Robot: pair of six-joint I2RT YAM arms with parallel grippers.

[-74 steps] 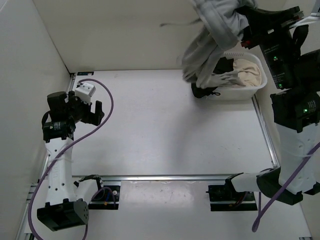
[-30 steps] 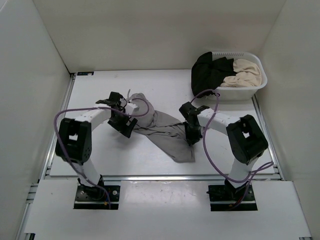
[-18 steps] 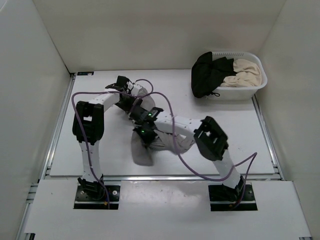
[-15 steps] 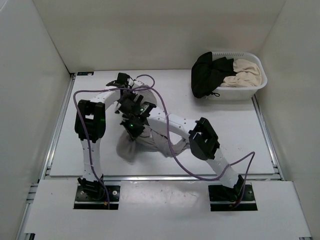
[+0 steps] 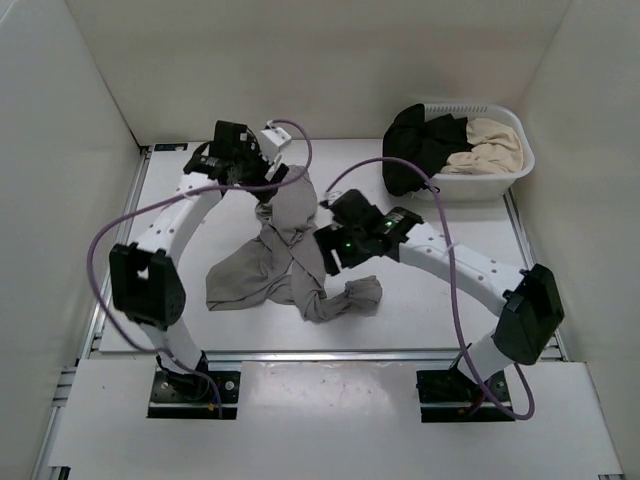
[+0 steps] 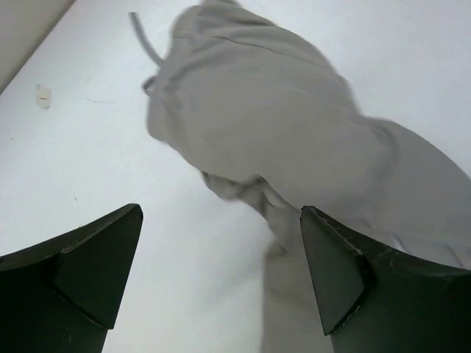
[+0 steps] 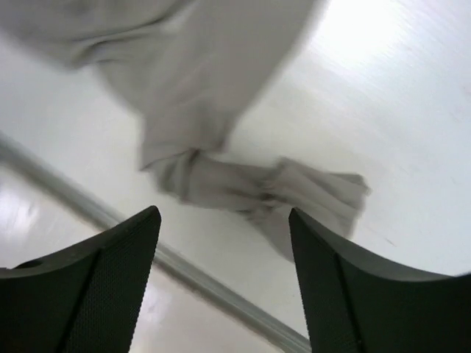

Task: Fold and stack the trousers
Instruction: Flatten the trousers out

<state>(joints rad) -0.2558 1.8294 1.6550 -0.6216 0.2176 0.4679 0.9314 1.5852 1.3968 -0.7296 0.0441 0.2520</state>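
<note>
Item: one pair of grey trousers (image 5: 285,255), rumpled on the table (image 5: 470,240) left of centre, with the legs crossed and one leg end bunched near the front rail. The left gripper (image 5: 258,178) has its jaws spread wide and holds nothing; we place it above the waist end, where a drawstring (image 6: 143,33) shows. The right gripper (image 5: 325,250) has its jaws apart, also empty, above the crossed legs. At the far right corner we list a white basket (image 5: 520,150) containing a black garment (image 5: 410,150) and a beige garment (image 5: 490,145).
</note>
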